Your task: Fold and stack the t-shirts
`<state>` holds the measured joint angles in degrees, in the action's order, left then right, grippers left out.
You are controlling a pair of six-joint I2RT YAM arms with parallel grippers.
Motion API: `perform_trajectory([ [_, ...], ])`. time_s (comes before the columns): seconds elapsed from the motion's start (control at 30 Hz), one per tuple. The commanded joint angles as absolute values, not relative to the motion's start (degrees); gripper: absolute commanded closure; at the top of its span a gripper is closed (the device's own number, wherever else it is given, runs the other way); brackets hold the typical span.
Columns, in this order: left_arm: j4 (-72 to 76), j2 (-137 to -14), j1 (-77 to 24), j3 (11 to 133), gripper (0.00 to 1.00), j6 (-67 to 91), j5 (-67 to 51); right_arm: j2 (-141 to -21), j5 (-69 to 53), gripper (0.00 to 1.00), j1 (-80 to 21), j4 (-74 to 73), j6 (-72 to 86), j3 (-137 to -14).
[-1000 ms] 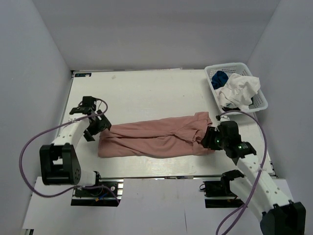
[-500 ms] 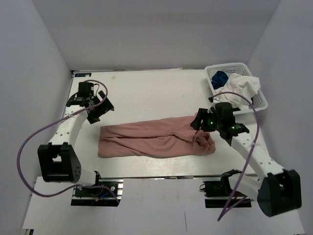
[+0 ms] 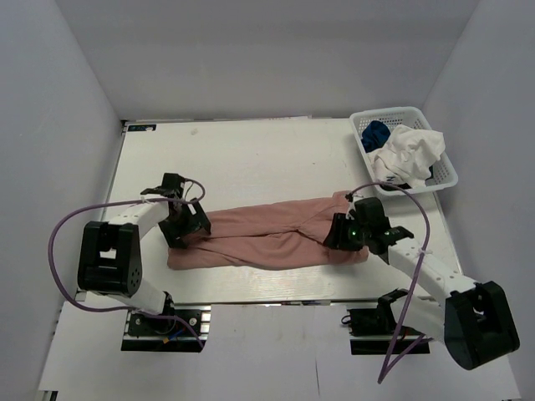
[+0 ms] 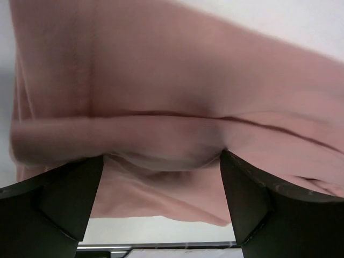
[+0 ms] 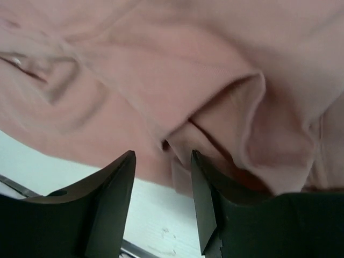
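Note:
The dusty-pink t-shirt (image 3: 267, 234) lies folded into a long strip across the near middle of the table. My left gripper (image 3: 189, 224) is at its left end, jaws wide open with a fold of pink cloth (image 4: 161, 140) between the fingers. My right gripper (image 3: 338, 231) is at its right end, jaws open over a bunched fold of the same shirt (image 5: 215, 107). The royal-blue t-shirt (image 3: 375, 132) and the white t-shirt (image 3: 410, 154) lie crumpled in the basket at the back right.
The white mesh basket (image 3: 447, 171) stands at the table's back right corner. The table's near edge (image 3: 276, 292) runs just below the pink shirt. Grey walls close in on the left, back and right.
Both grippers came down onto the pink shirt: the left one moved from the back left to its left end, the right one dropped onto its right end.

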<state>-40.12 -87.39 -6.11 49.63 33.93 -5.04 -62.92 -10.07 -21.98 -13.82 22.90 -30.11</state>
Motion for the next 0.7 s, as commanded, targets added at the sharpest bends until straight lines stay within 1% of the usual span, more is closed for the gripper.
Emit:
perform_trajectory([
  [0.0,-41.04,-84.56,-6.5,47.3,0.0,34.89,-4.56,-59.51,-10.46,0.49,-22.76,-16.43,25.66,-26.47],
  [0.07,-41.74,-84.03,-6.5,46.24,0.0,36.12,-3.87,-58.19,-10.46,0.49,-23.38,-20.29,26.1,-25.41],
  [0.17,-46.22,-81.92,-6.5,46.84,0.0,36.65,-0.98,-52.67,-10.29,0.5,-23.82,-26.36,25.93,-25.84],
  [0.23,-48.5,-79.02,-6.5,47.37,0.0,36.65,1.05,-50.9,-10.2,0.5,-23.99,-29.52,25.58,-27.94],
  [0.27,-48.52,-78.06,-6.5,48.42,0.0,37.17,1.58,-48.8,-9.59,0.5,-23.91,-29.97,25.4,-30.91],
  [0.33,-50.35,-76.65,-6.5,50.53,0.0,37.18,1.58,-48.43,-8.53,0.5,-23.99,-29.27,24.17,-34.69],
  [0.43,-52.29,-75.94,-6.5,56.41,0.0,36.65,1.58,-53.24,-6.52,0.48,-23.91,-25.59,21.36,-40.85],
  [0.47,-52.29,-75.24,-6.5,57.82,0.0,36.65,1.58,-56.65,-4.94,0.46,-23.73,-25.23,20.66,-42.09],
  [0.5,-53.08,-74.45,-6.5,60.18,0.0,36.13,1.58,-60.69,-3.62,0.46,-23.73,-24.88,20.31,-46.19],
  [0.57,-53.79,-73.39,-6.5,62.04,0.0,36.12,1.05,-65.19,3.48,0.46,-23.64,-26.89,20.39,-49.38],
  [0.6,-54.4,-72.08,-6.5,63.18,0.0,35.6,1.05,-71.39,6.21,0.45,-23.64,-28.55,20.3,-53.05],
  [0.63,-54.4,-71.37,-6.5,63.19,0.0,35.6,1.05,-73.28,6.85,0.45,-23.47,-28.65,19.26,-53.78],
  [0.67,-54.4,-70.67,-6.5,63.19,0.0,35.6,1.05,-78.0,8.33,0.45,-23.47,-28.91,19.07,-54.66],
])
